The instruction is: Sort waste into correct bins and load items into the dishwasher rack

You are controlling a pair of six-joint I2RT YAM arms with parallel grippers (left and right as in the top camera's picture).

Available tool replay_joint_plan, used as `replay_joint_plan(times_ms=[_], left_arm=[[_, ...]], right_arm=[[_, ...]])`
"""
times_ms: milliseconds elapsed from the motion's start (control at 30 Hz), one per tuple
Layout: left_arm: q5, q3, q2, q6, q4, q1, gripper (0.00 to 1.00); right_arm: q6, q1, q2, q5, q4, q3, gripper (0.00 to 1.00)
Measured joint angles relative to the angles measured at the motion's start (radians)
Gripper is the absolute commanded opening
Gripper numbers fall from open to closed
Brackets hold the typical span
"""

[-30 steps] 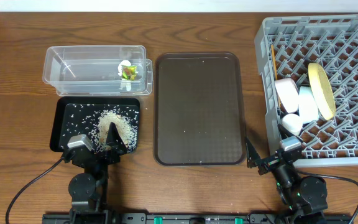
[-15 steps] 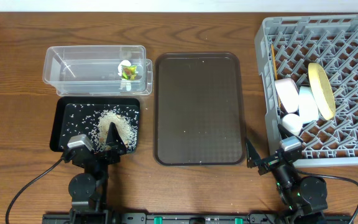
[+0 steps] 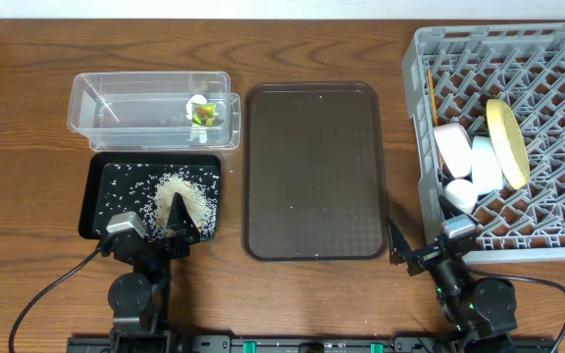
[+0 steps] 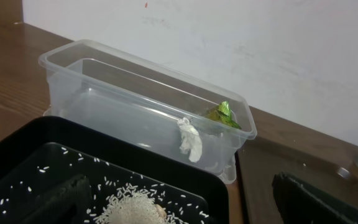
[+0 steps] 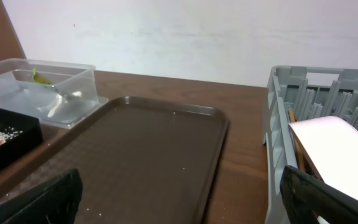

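The green-and-yellow wrapper (image 3: pixel 203 115) and the white scrap (image 3: pixel 196 102) lie in the clear tub (image 3: pixel 116 110); they also show in the left wrist view (image 4: pixel 224 114) (image 4: pixel 191 138). Rice and beige bits (image 3: pixel 179 196) are piled in the black tray (image 3: pixel 101 191). The grey rack (image 3: pixel 557 147) holds the pale-yellow plate (image 3: pixel 507 142), the bowls (image 3: pixel 467 157) on edge, and the chopsticks (image 3: pixel 432 93). My left gripper (image 3: pixel 152 227) is open and empty over the black tray's near edge. My right gripper (image 3: pixel 425 245) is open and empty between the brown tray and the rack.
A dark brown serving tray (image 3: pixel 312 167) with a few stray grains lies in the middle of the wooden table. A white wall runs along the far edge.
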Motion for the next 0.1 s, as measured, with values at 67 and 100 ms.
replay_joint_plan(times_ms=[67,100], left_arm=[[0.0,0.0,0.0,0.0,0.0,0.0,0.96],[0.0,0.0,0.0,0.0,0.0,0.0,0.96]], right_arm=[[0.0,0.0,0.0,0.0,0.0,0.0,0.99],[0.0,0.0,0.0,0.0,0.0,0.0,0.99]])
